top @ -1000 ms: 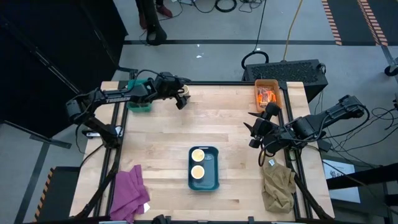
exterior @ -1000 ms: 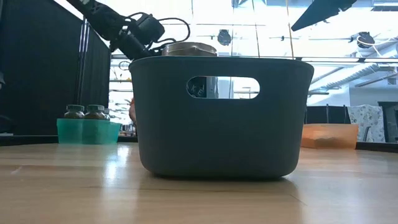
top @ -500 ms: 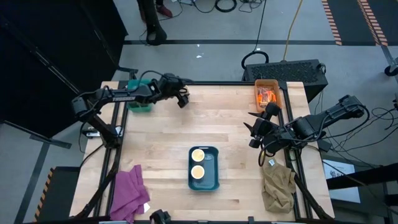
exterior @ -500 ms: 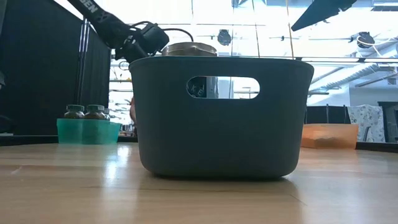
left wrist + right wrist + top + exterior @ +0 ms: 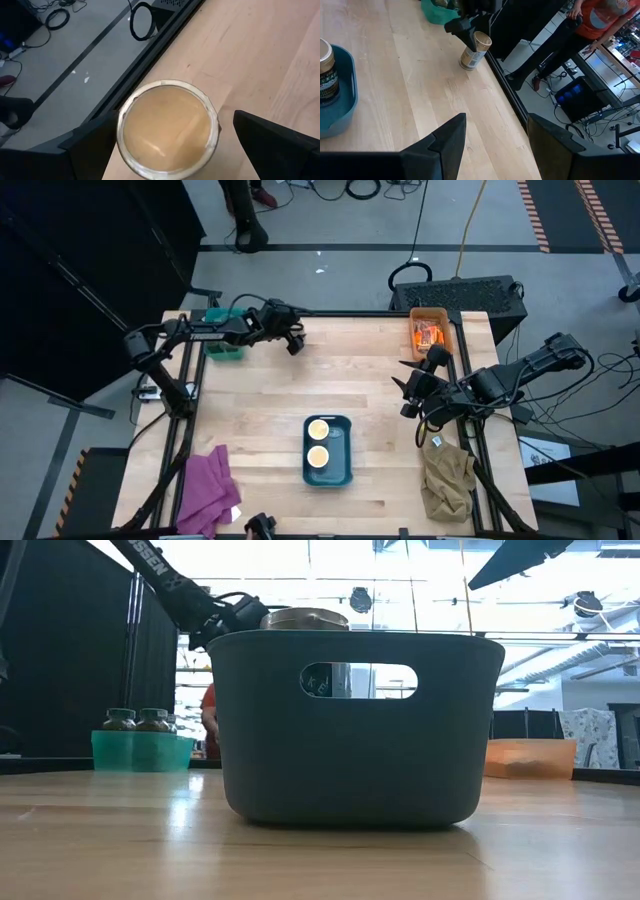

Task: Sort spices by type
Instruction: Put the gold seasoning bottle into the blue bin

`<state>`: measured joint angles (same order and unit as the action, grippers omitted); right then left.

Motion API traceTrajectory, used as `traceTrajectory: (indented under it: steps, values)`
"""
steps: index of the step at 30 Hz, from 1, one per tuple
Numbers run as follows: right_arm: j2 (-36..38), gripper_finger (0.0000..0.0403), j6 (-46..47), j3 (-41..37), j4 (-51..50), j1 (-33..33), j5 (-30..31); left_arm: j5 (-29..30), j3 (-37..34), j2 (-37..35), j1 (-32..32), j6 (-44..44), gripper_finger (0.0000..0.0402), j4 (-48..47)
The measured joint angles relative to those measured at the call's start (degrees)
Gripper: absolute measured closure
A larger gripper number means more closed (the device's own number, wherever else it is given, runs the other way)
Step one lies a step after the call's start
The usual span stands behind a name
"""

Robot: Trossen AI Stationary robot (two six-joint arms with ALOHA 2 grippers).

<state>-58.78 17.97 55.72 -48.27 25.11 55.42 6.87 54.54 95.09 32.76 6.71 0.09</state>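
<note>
Three cream-topped jars [image 5: 318, 428], at least three green-bin jars [image 5: 120, 720], several orange packets [image 5: 427, 333]

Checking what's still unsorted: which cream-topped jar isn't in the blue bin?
The cream-topped jar standing alone on the bare table's far edge, between the left tool's open fingers. The other two sit inside the blue bin.

Cream-yellow jar tops [image 5: 318, 442] in dark blue bin [image 5: 342, 450]; green bin [image 5: 224, 350]; orange bin [image 5: 431, 333]; purple cloth [image 5: 205, 488].
</note>
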Motion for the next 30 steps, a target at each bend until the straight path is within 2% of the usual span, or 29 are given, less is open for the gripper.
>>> traceTrajectory:
  steps: [14,30]
  values:
    - [0.0,0.0209,0.01,0.0,-0.02,0.0,0.02,2.23,0.0,0.94,0.64,-1.68,0.0011,2.0]
    - [0.0,0.0209,-0.01,0.0,-0.02,0.02,0.0,0.9,0.0,0.94,1.02,-6.35,0.0011,-0.29]
